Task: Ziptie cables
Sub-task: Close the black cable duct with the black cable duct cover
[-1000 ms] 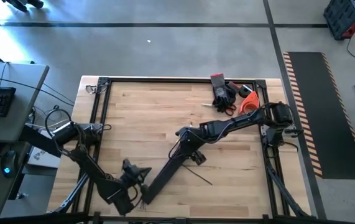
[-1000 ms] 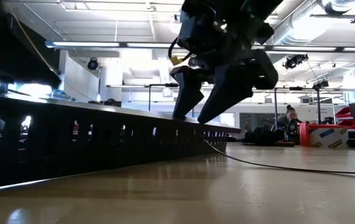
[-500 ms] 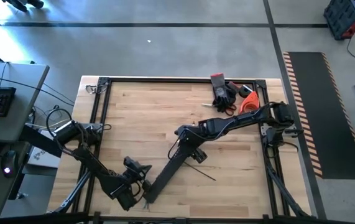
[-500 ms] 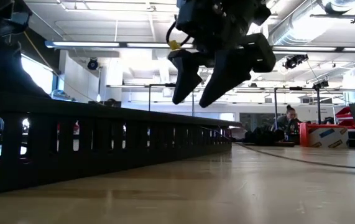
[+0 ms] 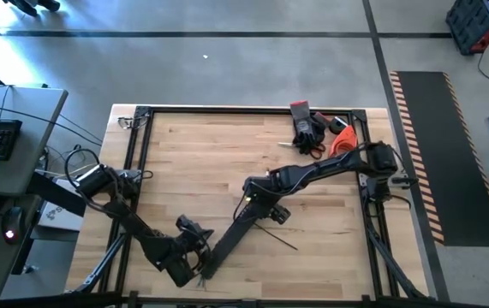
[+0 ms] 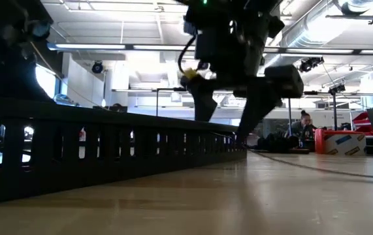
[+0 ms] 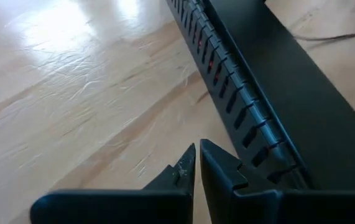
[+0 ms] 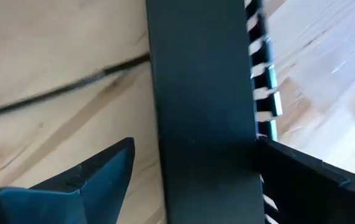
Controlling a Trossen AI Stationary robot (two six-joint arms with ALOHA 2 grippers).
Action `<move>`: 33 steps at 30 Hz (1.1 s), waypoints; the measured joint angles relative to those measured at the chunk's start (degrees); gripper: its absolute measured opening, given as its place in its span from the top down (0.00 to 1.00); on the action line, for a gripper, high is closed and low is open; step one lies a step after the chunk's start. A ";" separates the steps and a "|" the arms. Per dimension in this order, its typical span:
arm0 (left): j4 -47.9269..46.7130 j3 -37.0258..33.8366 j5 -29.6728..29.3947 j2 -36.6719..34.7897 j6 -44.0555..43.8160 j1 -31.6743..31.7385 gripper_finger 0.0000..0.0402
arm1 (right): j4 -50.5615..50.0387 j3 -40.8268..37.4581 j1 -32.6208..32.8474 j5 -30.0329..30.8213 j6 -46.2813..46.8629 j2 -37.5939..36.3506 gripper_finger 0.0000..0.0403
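Dark cable [image 5: 280,239] on table just beside right pincer [image 5: 259,208], fingers straddling bar [image 8: 202,112]

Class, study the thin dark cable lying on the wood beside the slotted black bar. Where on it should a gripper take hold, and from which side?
Grip the cable mid-length, where it lies free of the black bar. Come straight down from above, fingers straddling it crosswise: it lies flat on the table, too thin for any side approach.

wooden table [image 5: 193,154], slotted black bar [image 5: 227,239], thin cable [image 5: 280,239]
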 joint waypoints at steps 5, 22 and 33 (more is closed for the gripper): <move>7.61 -2.51 2.15 0.00 5.84 1.35 1.00 | -0.20 -0.02 0.00 2.57 0.17 2.07 0.22; 28.48 -8.05 9.54 -0.13 25.63 5.85 1.00 | -7.10 4.84 1.90 10.44 -2.90 2.07 0.50; 36.23 -8.20 14.42 0.02 39.89 7.71 1.00 | -6.02 6.34 2.93 12.05 -8.84 1.94 0.46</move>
